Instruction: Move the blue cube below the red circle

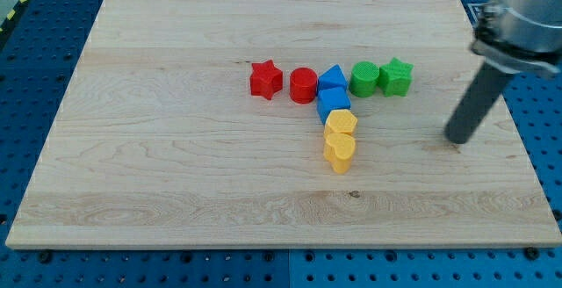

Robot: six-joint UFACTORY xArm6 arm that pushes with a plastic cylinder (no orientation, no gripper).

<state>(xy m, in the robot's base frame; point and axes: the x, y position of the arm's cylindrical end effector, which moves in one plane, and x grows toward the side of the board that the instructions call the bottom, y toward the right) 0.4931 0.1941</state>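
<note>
Wooden desk on a blue pegboard fills the view, with the blocks clustered near its middle. Instead of fingers I have a bare rod that holds nothing; my tip rests well to the view's right of the cluster, touching no block. The blue cube sits just right of and slightly below the red circle, touching the blue triangle above and a yellow block below. I judge this the approach step: next I must bring the tip to the cube's right side and push left, without dragging the yellow pieces or nudging the circle.
</note>
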